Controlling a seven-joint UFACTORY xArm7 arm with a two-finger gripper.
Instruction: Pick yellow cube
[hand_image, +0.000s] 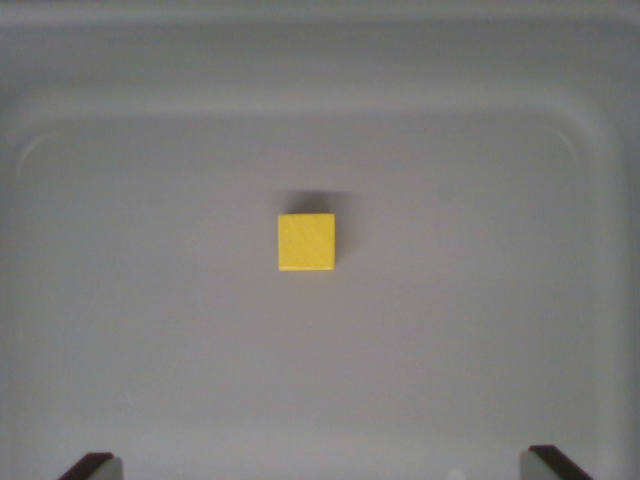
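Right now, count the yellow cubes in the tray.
1. The yellow cube sits alone near the middle of the grey tray, between and ahead of the open fingers. Nothing appears hidden.

I see the cube (306, 242) lying flat in a grey tray (120, 300), well ahead of my end effector (325, 468), centred between its spread fingertips (92, 466).

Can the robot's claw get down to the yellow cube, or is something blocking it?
Probably yes. The yellow cube sits alone on the grey tray, nothing beside or over it. The claw looks open, its tips wide apart at the bottom edge.
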